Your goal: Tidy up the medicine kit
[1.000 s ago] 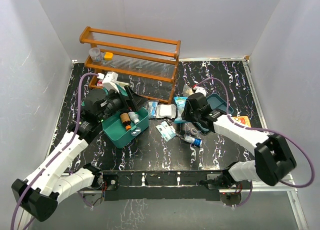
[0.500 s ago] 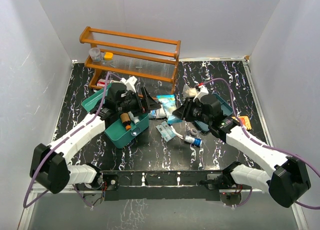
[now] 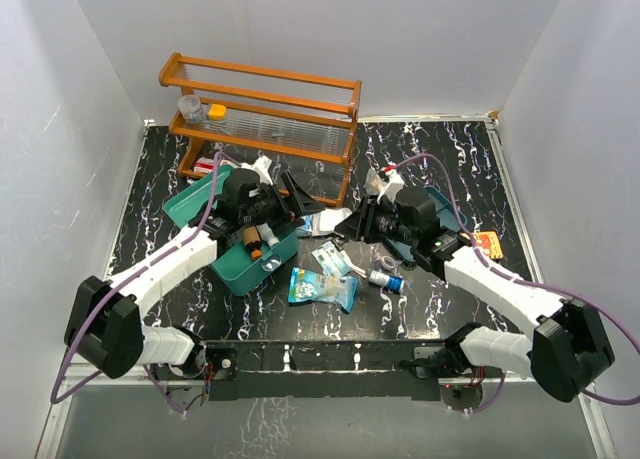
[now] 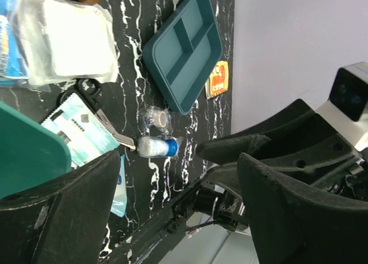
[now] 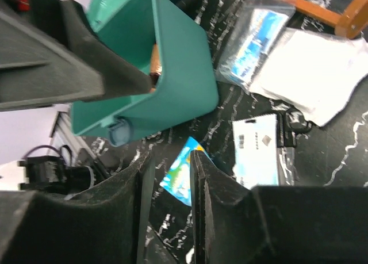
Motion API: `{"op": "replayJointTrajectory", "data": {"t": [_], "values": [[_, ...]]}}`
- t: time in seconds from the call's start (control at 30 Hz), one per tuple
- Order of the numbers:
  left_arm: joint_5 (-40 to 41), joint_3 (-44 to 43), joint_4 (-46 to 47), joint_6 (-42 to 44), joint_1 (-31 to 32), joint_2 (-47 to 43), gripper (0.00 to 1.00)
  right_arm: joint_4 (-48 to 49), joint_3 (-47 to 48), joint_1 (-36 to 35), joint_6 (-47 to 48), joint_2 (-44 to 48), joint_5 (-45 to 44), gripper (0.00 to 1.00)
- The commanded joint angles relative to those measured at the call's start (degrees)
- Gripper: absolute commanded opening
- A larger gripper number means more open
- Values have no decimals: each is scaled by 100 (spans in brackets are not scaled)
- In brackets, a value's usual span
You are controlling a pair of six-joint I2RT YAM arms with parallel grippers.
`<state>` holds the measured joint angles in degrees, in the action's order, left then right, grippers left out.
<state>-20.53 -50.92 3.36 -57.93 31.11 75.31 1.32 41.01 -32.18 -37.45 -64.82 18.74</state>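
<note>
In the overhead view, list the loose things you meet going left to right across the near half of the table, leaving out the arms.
teal medicine kit → blue packet → small bottle with a blue cap → orange card

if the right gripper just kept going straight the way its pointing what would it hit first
Most likely the side wall of the medicine kit, straight ahead of the right gripper. The blue packet seen between its fingers lies flat on the table, probably under that line; depth is unclear.
</note>
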Motion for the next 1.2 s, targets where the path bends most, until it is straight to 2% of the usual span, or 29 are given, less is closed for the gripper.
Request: {"op": "replayJointTrajectory", "data": {"t": [0.0,0.17,0.37,0.57,0.8,0.93,1.17], "values": [[511,-22,-273,330,38,-488,80,-424,87,-13,663,-277,-37,33],[755,-23,-511,871,43,-987,80,-1279,226,-364,1236,-535,-341,47],[1039,-32,-654,1246,35,-1507,82,-1596,224,-1147,1693,-700,-943,63],[1294,-196,-820,1479,34,-1731,83,-1765,597,-1383,2555,-1433,-1039,65],[1432,-289,-1003,1617,28,-1831,84,-2044,969,-1649,3117,-2217,-966,66],[1481,-252,-1007,1625,31,-1862,85,-2112,1029,-1674,3156,-2484,-911,60],[1516,-280,-1040,1675,35,-1816,85,-2205,1073,-1672,3134,-2641,-778,27]]}}
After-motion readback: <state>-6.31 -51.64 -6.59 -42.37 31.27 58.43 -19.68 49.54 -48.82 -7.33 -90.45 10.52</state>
